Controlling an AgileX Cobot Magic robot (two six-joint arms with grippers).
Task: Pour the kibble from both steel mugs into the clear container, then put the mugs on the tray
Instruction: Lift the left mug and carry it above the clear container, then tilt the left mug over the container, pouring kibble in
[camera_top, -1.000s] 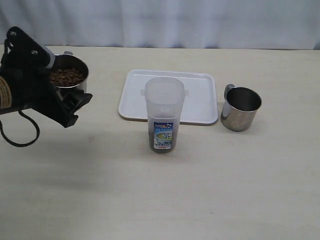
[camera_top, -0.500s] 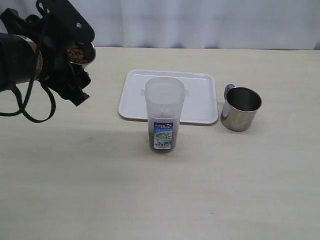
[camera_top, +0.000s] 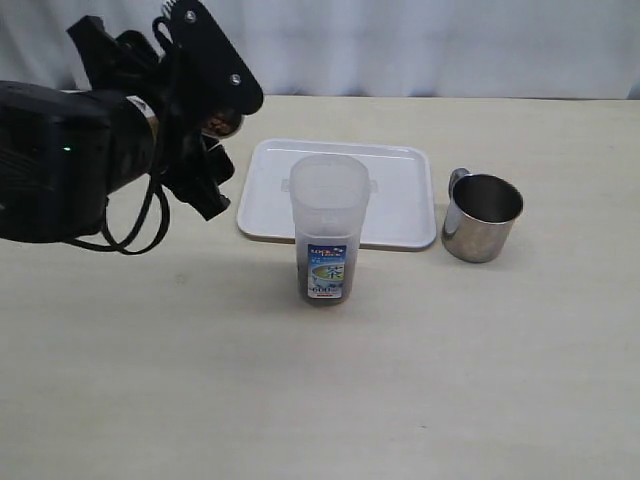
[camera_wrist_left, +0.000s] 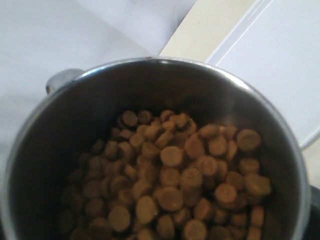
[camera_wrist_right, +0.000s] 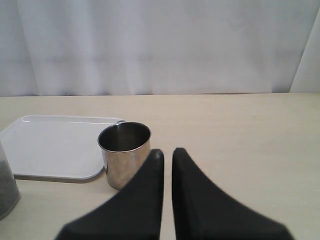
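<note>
My left gripper (camera_top: 205, 135) hangs above the table, left of the tray (camera_top: 400, 195), shut on a steel mug (camera_top: 224, 122) that is mostly hidden behind the black arm. The left wrist view looks down into this mug (camera_wrist_left: 150, 85), filled with brown kibble (camera_wrist_left: 175, 185); the fingers are hidden there. The clear container (camera_top: 328, 225) stands upright in front of the tray, dark matter low inside. The second steel mug (camera_top: 482, 217) stands right of the tray and looks empty (camera_wrist_right: 125, 155). My right gripper (camera_wrist_right: 167, 152) is shut on nothing, well away from that mug.
A white curtain runs along the table's far edge. A black cable (camera_top: 130, 240) loops below the left arm. The tray's corner (camera_wrist_left: 280, 55) shows beyond the held mug. The container's edge (camera_wrist_right: 6, 185) appears beside the tray (camera_wrist_right: 50, 145) in the right wrist view.
The left arm has lifted the kibble-filled mug off the table and carried it right, toward the tray and container. The second mug, container and tray have not moved.
</note>
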